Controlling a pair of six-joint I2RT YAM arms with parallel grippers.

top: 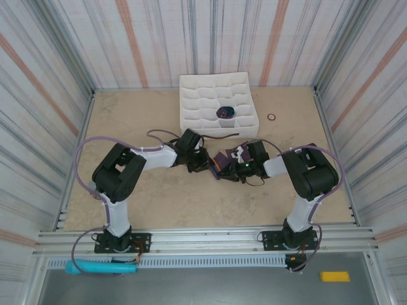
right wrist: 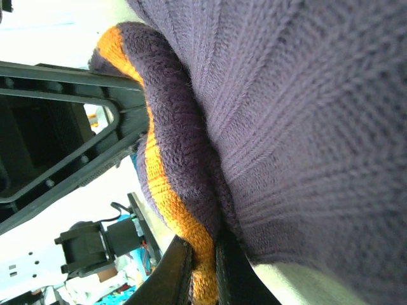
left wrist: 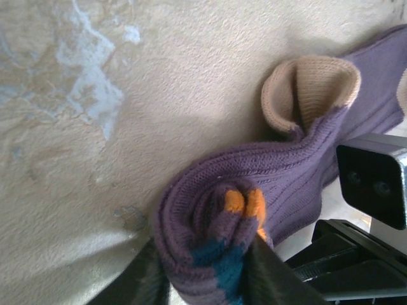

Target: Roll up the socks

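Two purple socks (left wrist: 280, 171), part rolled, orange and teal peeking out; my left end effector (left wrist: 206, 276) clamps the roll, my right end effector (right wrist: 203, 267) pinches probably the cuff.

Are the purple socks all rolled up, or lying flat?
Partly rolled. One end of the socks is wound into a tight roll held in the left gripper; the peach toe end lies loose on the table.
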